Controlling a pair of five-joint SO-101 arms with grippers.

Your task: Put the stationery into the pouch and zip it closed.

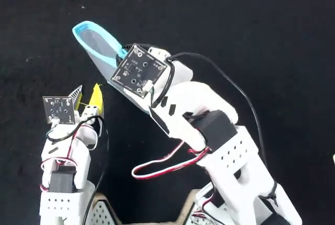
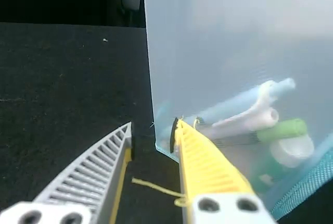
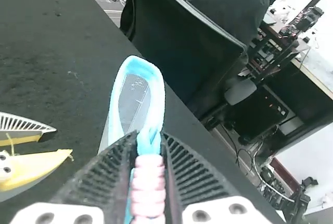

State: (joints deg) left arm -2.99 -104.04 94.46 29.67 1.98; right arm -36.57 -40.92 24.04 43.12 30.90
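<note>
While right fingers (image 3: pixel 184 169) pinch the pouch (image 3: pixel 138 96), left fingers (image 2: pixel 208 166) stand spread beside it.

The pouch (image 2: pixel 234 36) (raised) blocks the left claw (image 2: pixel 152 126) on its right; leftward is room.

The pouch (image 1: pixel 99 44) is frosted, see-through pale blue-grey, edged with a bright turquoise zip band. Through its wall the stationery (image 2: pixel 260 120) shows pale blue, white and green. The left gripper (image 2: pixel 152 125) has ribbed fingers (image 2: pixel 99 166), one grey and one yellow. The right gripper (image 3: pixel 150 136) has black ribbed fingers (image 3: pixel 104 174), with a pink braided cord (image 3: pixel 149 182) between them. The counter (image 1: pixel 272 36) is black with faint pale specks. The wires (image 1: pixel 162 165) are red, white and black.
</note>
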